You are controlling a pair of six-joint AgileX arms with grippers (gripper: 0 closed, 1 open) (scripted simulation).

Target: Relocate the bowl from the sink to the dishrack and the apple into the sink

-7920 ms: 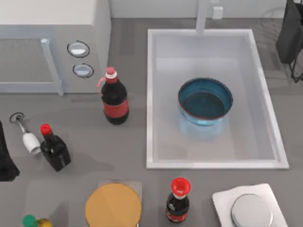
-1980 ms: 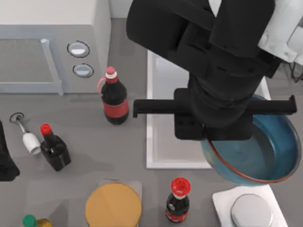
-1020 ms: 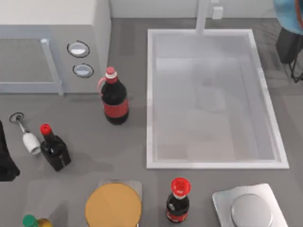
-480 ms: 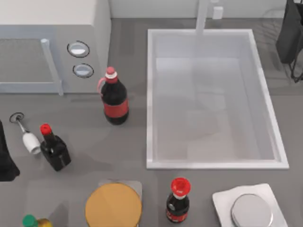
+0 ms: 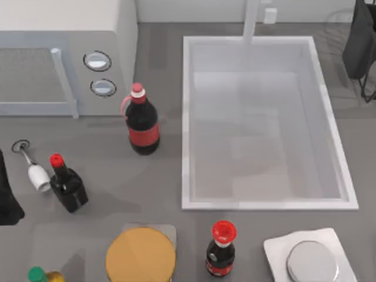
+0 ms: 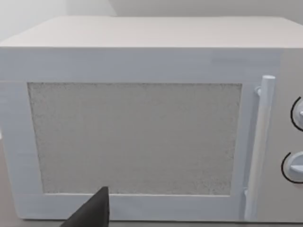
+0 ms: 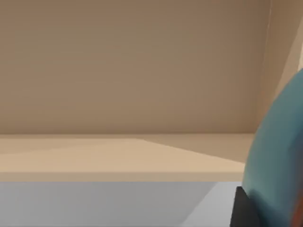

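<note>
Our large pale white-grey rectangular sink [image 5: 187, 117] with its white faucet post lies bare of the bowl, so we judge the first half of the job well under way; the round glossy blue bowl [image 7: 279, 161] sits hard against our right wrist camera, a curved blue flank cut off at the picture's edge, with a dark bit of our own hardware beside it; whether it rests in the dishrack or hangs in our grasp we cannot tell, nor how wide the right gripper stands. Our right arm [image 5: 359, 47] is out of the top camera's view. The apple's move into the sink is left to do. Our left arm [image 5: 7, 200] is parked at the table's left edge, facing the white microwave box [image 6: 142, 118]; its fingers' spread we cannot tell.
</note>
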